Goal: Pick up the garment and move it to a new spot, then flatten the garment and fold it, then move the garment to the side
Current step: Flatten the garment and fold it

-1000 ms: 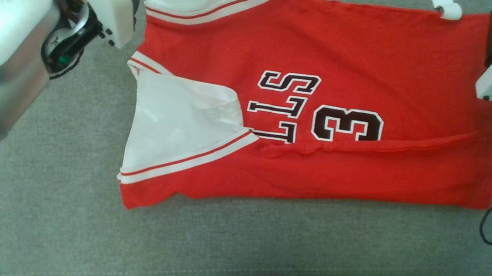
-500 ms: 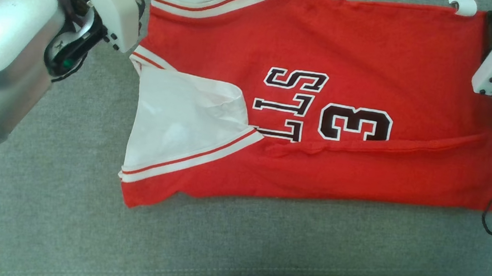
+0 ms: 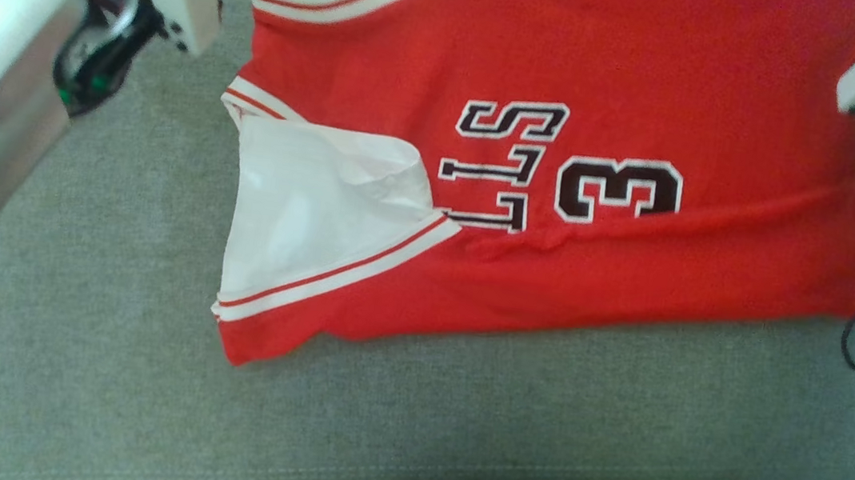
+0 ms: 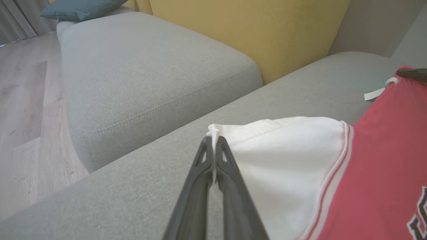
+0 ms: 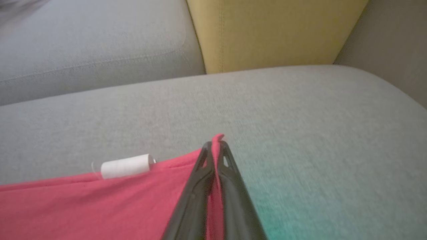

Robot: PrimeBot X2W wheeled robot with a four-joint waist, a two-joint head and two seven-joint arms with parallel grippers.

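Left gripper [image 4: 212, 141] clenched on white sleeve [image 4: 283, 156], right gripper [image 5: 213, 145] on red hem corner [image 5: 218, 136]; jersey [image 3: 617, 60] stretching left-right between.

A grey sofa seat [image 3: 457, 404] is backed by a yellow cushion [image 4: 253, 30]. A teal pillow [image 4: 80, 8] is laid on the neighbouring grey seat [image 4: 140, 66], beside which wooden floor [image 4: 20, 100] is seen.

- Grey fabric sofa seat [image 3: 457, 404], with a stitched seam along its front edge.
- Yellow back cushion [image 4: 250, 33] behind it.
- Teal pillow [image 4: 80, 8] on the far ottoman section [image 4: 133, 66].
- Pale wood-plank floor [image 4: 23, 100] beside it.
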